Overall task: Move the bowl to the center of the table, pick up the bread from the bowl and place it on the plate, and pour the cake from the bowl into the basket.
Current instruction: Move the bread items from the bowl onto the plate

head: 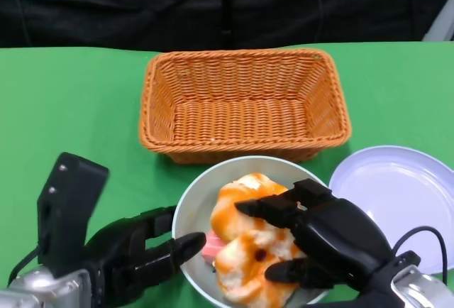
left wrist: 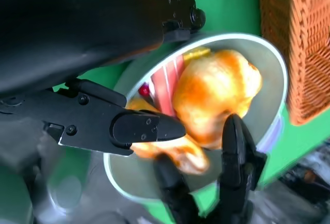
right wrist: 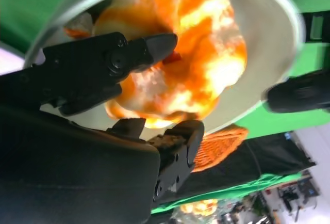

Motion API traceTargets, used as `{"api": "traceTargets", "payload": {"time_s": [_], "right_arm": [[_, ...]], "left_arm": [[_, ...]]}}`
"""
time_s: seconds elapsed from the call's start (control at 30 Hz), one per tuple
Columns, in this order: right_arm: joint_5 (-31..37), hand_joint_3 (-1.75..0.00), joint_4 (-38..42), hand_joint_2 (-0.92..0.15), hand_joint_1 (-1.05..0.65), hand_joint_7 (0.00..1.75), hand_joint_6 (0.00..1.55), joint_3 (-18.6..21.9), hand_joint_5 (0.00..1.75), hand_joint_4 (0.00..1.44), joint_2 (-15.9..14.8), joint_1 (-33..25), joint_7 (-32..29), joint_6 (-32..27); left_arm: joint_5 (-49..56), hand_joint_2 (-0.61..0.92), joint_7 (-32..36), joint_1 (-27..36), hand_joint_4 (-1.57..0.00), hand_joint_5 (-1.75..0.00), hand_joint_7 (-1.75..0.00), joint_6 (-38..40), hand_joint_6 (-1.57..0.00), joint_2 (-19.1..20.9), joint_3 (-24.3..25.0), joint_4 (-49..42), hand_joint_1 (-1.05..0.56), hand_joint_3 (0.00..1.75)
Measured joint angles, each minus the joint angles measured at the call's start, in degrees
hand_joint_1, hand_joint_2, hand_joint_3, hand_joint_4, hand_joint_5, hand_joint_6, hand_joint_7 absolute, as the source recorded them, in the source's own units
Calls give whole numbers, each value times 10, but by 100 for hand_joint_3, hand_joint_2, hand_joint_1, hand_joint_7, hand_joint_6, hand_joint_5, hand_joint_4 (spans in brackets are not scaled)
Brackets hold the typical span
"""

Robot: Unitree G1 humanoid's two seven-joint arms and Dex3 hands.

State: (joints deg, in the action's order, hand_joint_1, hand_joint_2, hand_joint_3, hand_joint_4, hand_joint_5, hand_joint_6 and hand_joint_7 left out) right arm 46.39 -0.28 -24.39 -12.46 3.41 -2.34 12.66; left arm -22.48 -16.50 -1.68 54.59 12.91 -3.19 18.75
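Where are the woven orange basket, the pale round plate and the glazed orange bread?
woven orange basket (head: 245, 113), head view, inner floor.
pale round plate (head: 397, 191), head view, bare middle.
glazed orange bread (head: 245, 194), head view, top of bun.

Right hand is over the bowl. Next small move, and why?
Probably close the right hand on the bread and lift. Its fingers straddle the bread in the bowl, the left hand is at the rim, and the plate sits empty alongside.

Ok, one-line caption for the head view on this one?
Right hand reaches over the bread in the bowl, left hand at its rim, basket behind, empty plate beside.
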Motion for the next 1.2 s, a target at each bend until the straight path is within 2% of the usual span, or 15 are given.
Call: {"api": "traceTargets", "payload": {"time_s": [0.03, 0.07, 0.1, 0.13, 0.2, 0.27, 0.37, 0.43, 0.6, 0.73, 0.9, 1.07, 1.2], "right_arm": [[-4, -46, 19, -71, -5, 43, 114, 1, 135, 94, 1, 4, -33, 25], [-9, -83, 34, -53, -4, 48, 119, 2, 144, 98, 1, 8, -62, 48], [-12, -125, 50, -34, -5, 106, 105, 3, 162, 101, 2, 12, -90, 70], [-13, -142, 66, -28, -5, 136, 95, 4, 168, 102, 3, 14, -124, 95], [-13, -156, 94, -23, -6, 162, 85, 6, 173, 102, 6, 16, -179, 138], [-13, -159, 112, -22, -7, 168, 82, 7, 174, 101, 10, 18, -216, 164], [-13, -159, 126, -22, -7, 170, 81, 7, 175, 101, 13, 26, -238, 182], [-14, -161, 127, -23, -13, 167, 81, 10, 175, 102, 13, 28, -254, 200], [-38, -165, 79, -20, -15, 173, 78, 34, 175, 102, 18, 31, -267, 233], [-65, -170, 31, -16, -18, 173, 79, 49, 175, 102, 22, 30, -248, 236], [-79, -173, 18, -14, -17, 171, 80, 56, 175, 102, 25, 30, -232, 237], [-177, -175, -58, -11, -7, 161, 84, 89, 175, 102, 25, 10, -163, 220], [-206, -175, -84, -11, -6, 159, 85, 104, 175, 102, 27, 1, -132, 212]], "left_arm": [[12, 92, 0, 6, -19, -12, -3, -18, -18, 9, -5, 10, -46, 34], [21, 92, 0, 10, -20, -13, -3, -31, -19, 14, -8, 17, -46, 35], [27, 92, 0, 14, -23, -14, -4, -41, -20, 18, -10, 21, -46, 37], [31, 92, 0, 20, -24, -15, -4, -50, -21, 23, -12, 26, -46, 38], [38, 92, -3, 30, -27, -17, -4, -63, -23, 30, -12, 30, -46, 37], [40, 92, -7, 34, -28, -17, -4, -70, -24, 36, -12, 31, -46, 37], [41, 92, -11, 36, -28, -18, -4, -78, -24, 39, -12, 33, -47, 36], [43, 92, -19, 41, -30, -19, -5, -90, -26, 45, -12, 35, -47, 36], [43, 92, -35, 56, -30, -21, -4, -116, -27, 63, -7, 38, -48, 35], [41, 92, -41, 64, -30, -22, -4, -121, -27, 64, 3, 41, -46, 35], [40, 92, -41, 66, -30, -22, -3, -121, -27, 67, 9, 44, -46, 35], [29, 92, -42, 75, -28, -23, -3, -121, -28, 69, 22, 52, -45, 33], [23, 92, -47, 77, -28, -23, -3, -121, -28, 69, 25, 52, -45, 33]]}}
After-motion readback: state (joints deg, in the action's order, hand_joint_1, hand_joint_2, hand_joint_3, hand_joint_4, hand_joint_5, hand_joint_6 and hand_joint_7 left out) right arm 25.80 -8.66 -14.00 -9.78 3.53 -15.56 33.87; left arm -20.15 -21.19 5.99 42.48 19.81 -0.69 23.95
